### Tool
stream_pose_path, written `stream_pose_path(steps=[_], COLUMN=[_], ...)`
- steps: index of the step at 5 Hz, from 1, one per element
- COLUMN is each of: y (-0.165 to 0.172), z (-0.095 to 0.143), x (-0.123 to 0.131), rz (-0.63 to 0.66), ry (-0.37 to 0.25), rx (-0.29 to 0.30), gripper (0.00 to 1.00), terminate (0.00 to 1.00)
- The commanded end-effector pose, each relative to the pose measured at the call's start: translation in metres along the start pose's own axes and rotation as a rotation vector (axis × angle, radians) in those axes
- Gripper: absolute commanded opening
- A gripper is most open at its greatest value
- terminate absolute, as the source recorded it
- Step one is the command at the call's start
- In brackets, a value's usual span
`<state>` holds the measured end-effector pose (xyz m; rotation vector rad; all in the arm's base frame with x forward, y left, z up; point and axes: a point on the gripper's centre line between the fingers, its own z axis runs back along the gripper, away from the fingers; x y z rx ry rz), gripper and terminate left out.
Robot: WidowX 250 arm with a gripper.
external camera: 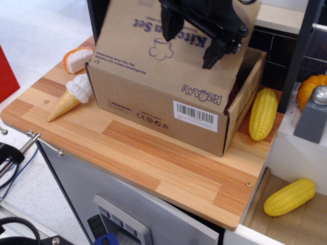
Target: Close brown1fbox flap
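2 yellow corn cobs in view: one (263, 114) on the wooden counter (168, 168) touching the right side of the brown box (168, 109), the other (289, 197) lower down at the near right, on a separate shelf. Box sits at the middle of the counter toward the far edge, white barcode label (194, 116) and small black symbols on its near face. Flap (168, 46), purple-printed side up, lies tilted over the box opening, hinged along the near top edge, far end higher; a dark gap shows at the right, so the box is not fully covered. Black gripper (196, 35) sits over the upper part of the flap at the top of frame; 2 dark fingers (213, 53) stand apart, tips against or just above the cardboard, nothing clamped between them. Left of the box: toy ice cream cone (70, 97) lying on the counter, just beside the box's left corner; orange-and-white toy piece (77, 58) farther back. Far right: grey bottle (317, 115), orange pumpkin (310, 87) behind it.
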<state>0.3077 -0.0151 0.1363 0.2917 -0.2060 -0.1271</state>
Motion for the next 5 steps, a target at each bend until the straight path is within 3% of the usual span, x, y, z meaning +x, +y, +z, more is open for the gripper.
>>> stream_pose_path(steps=[1,3,4,5], y=[0.003,-0.001,0.000,0.000], z=[-0.020,-0.047,-0.040,-0.040], x=[0.024,0.024,0.025,0.025], rz=[0.043,0.042,0.030,0.030], ry=[-0.033,-0.022,-0.020,-0.020], rx=[-0.066,-0.142,-0.142,-0.142], gripper=[1.00,1.00,1.00,1.00], terminate=[0.00,0.00,0.00,1.00])
